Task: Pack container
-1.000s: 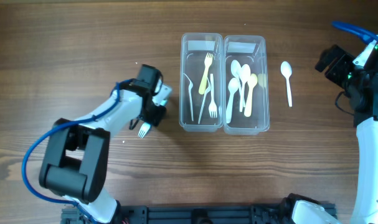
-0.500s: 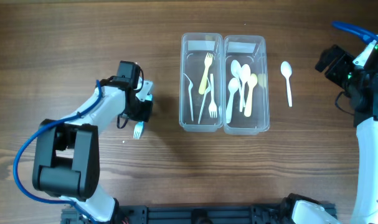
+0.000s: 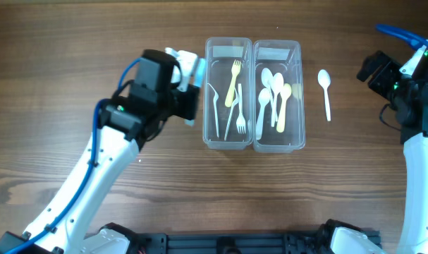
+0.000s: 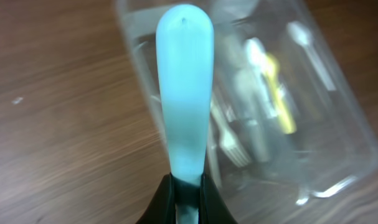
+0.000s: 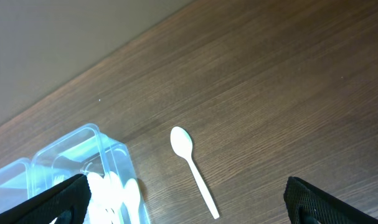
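Note:
My left gripper [image 3: 187, 93] is shut on a light blue plastic fork [image 4: 185, 93], held above the table just left of the left clear container [image 3: 207, 92]. In the left wrist view the fork's handle points away from the jaws [image 4: 187, 186] over that container's near wall [image 4: 357, 137]. The container holds several forks [image 3: 233, 88]. The right clear container [image 3: 300, 92] holds several spoons [image 3: 273, 95]. A white spoon [image 3: 325, 92] lies on the table to its right and shows in the right wrist view [image 5: 192, 165]. My right gripper [image 5: 185, 193] is open and empty, raised at the far right [image 3: 374, 68].
The two containers stand side by side, touching, at the middle back of the wooden table. The spoon container's corner [image 5: 108, 155] shows at the lower left of the right wrist view. The table's far edge runs behind it.
My left gripper has lifted the blue fork off the table and carried it up and right, to the left container's side. The right arm has not moved.

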Controlling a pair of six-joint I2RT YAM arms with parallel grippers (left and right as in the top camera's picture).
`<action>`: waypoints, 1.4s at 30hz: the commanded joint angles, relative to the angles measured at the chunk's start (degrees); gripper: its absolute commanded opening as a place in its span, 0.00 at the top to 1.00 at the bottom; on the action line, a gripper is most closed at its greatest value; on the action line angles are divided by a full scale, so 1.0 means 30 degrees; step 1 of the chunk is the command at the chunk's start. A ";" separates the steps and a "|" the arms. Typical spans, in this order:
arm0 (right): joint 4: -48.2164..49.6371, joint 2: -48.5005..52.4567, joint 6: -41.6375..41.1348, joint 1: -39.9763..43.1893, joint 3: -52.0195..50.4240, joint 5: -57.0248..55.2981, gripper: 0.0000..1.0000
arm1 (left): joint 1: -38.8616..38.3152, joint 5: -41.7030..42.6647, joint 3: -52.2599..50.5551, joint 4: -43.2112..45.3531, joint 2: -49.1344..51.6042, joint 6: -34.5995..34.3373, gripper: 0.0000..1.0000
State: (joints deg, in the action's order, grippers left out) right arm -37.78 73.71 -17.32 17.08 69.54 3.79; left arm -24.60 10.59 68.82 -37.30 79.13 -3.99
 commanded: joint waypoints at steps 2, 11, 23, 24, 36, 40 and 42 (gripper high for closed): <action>0.0000 0.0109 -0.0270 0.0051 0.0080 -0.0204 0.00 | -0.1996 -0.1035 0.0175 0.1086 0.1253 -0.2856 0.96; 0.0000 0.0109 -0.0270 0.0051 0.0080 -0.0204 0.00 | -0.2892 -0.0109 0.0175 0.5945 0.6572 -0.4699 0.90; 0.0000 0.0109 -0.0270 0.0051 0.0080 -0.0204 0.00 | -0.1705 -0.2091 0.2069 0.3104 0.2055 -0.4255 0.32; 0.0000 0.0109 -0.0270 0.0051 0.0080 -0.0204 0.00 | -0.1246 -0.2834 0.2069 0.2324 0.1610 -0.4255 0.26; 0.0000 0.0109 -0.0270 0.0051 0.0080 -0.0204 0.00 | 0.7985 -0.4422 0.2062 -0.2783 0.1202 -0.4262 0.00; 0.0204 0.0109 -0.0444 0.0051 0.0080 -0.0124 0.00 | 0.8364 -0.4422 0.2062 -0.2951 0.1202 -0.4255 0.00; 0.0721 0.0109 -0.0204 0.0044 0.0087 0.0051 0.00 | 0.8364 -0.4422 0.2062 -0.2951 0.1202 -0.4262 0.00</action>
State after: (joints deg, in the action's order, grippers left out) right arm -37.32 73.73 -17.74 17.08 69.54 3.81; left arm 0.19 -2.33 74.85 -46.15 82.19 -17.06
